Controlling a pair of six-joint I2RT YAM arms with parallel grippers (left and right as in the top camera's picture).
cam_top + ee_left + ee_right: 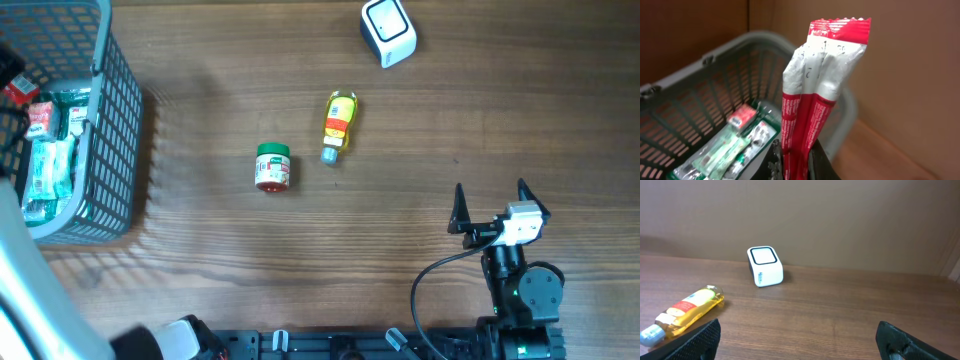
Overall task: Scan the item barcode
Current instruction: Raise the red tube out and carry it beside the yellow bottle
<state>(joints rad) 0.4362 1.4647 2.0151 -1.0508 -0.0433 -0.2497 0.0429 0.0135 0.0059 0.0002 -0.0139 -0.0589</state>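
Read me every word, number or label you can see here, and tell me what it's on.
Nothing is legible.
Red and silver foil packet: faint printed characters, too blurred.
Yellow plastic bottle: label too small.
Green-lidded round jar: label too small.
Green and clear packets in grey mesh basket: blurred.
White box scanner: no lettering visible.
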